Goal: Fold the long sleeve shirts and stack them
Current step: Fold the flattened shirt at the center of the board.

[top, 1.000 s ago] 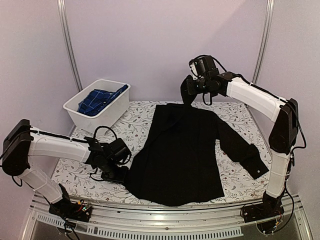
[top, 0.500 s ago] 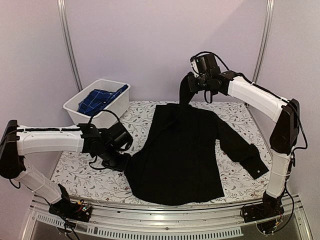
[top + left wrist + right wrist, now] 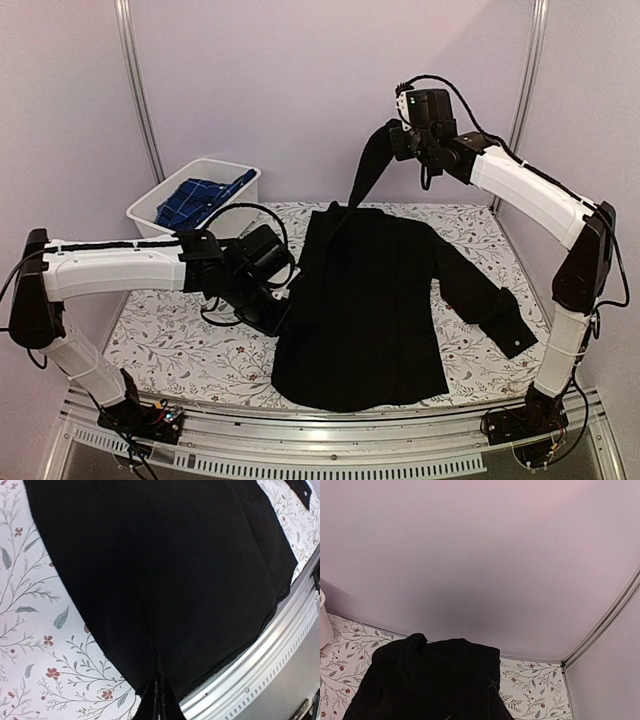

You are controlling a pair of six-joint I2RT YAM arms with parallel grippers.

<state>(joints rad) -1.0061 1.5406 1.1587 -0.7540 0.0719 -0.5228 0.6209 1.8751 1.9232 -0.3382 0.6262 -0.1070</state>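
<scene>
I see the L gripper (image 3: 158, 687) pressed shut on the black shirt (image 3: 370, 300) at its left edge, low over the table (image 3: 170, 350). The R gripper (image 3: 392, 140) pinches a narrow part, prob. a sleeve, lifted above the far edge. The rest lies flat, centre to right. The plaid shirt (image 3: 195, 198) sits in the white tub (image 3: 235, 215), far-left corner.

The light is soft and even, with no glare. The black shirt (image 3: 370, 300) is so dark its folds hardly show.
</scene>
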